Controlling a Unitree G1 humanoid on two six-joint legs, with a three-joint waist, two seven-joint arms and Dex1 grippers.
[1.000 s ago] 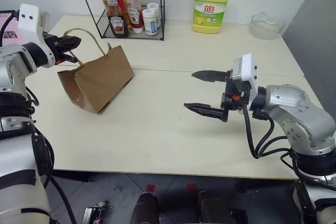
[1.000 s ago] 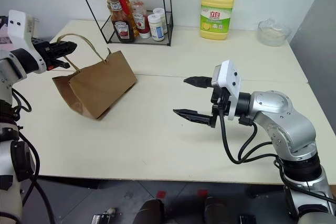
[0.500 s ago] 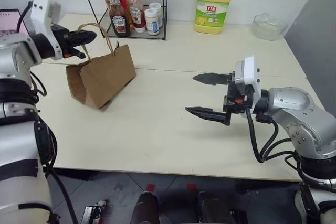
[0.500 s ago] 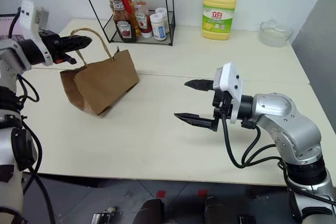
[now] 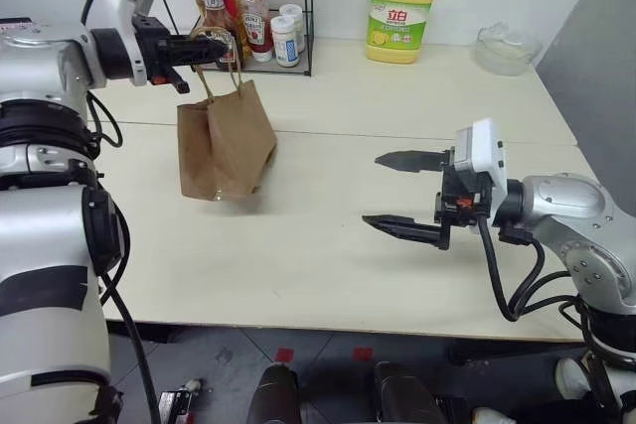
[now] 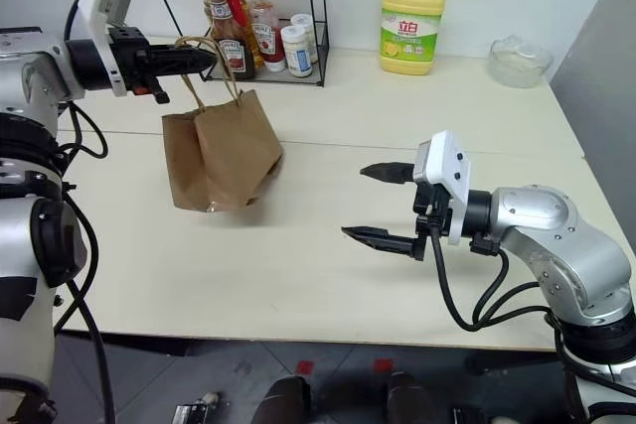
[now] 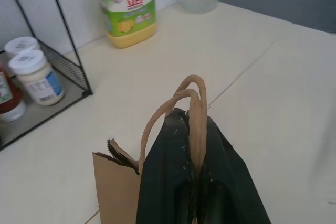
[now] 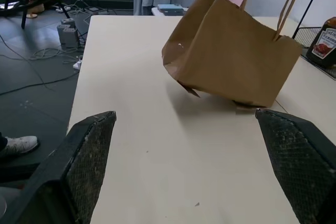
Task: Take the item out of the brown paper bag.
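Fingers of the left gripper (image 6: 204,60) pinch shut on the brown paper bag's (image 6: 224,151) thin handles, right gripper (image 6: 381,204) gaping empty; handles could tear, dropping the bag toward the tabletop's (image 6: 328,275) left edge

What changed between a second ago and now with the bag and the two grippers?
The left gripper, shut on the handles, swung the brown paper bag toward the table's middle, tipping it nearly upright. The right gripper stayed open, barely moving; the rack is unchanged.
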